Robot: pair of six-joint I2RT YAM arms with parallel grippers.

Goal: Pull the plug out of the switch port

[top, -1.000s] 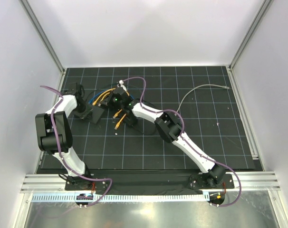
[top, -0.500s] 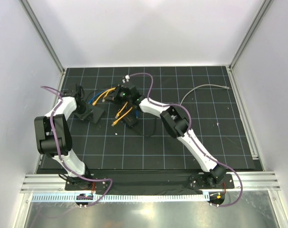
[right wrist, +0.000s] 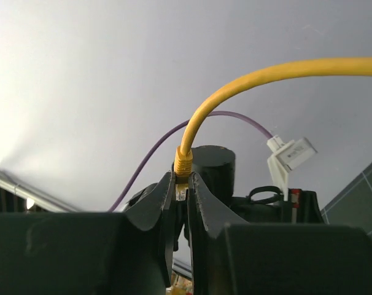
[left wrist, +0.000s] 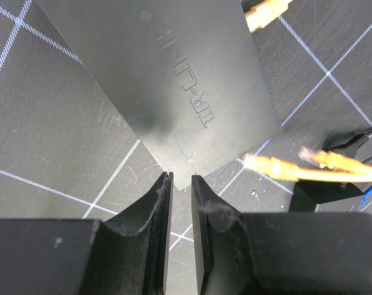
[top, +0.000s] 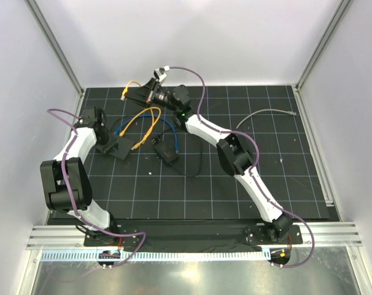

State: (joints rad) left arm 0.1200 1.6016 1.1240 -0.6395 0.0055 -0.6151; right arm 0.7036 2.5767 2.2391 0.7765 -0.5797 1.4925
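The switch (top: pixel 116 146) is a flat black box at the left of the mat, and it fills the left wrist view (left wrist: pixel 174 74). My left gripper (top: pixel 105 142) rests over its near corner (left wrist: pixel 181 179), with the jaws almost together and nothing between them. My right gripper (top: pixel 129 94) is raised at the back left, well away from the switch. It is shut on a yellow plug (right wrist: pixel 183 165), and the plug's yellow cable (right wrist: pixel 247 80) arcs away from it. A second yellow plug (left wrist: pixel 269 166) lies loose by the switch's edge.
A small black brick (top: pixel 166 152) with a thin black cord lies right of the switch. Yellow cable loops (top: pixel 146 117) and blue cable loops (top: pixel 169 126) lie between them. A grey cable (top: pixel 266 113) lies at the back right. The enclosure walls stand close behind.
My right gripper has risen and swung to the back left with the yellow plug, drawing its cable up and away from the switch. The left gripper stays on the switch.
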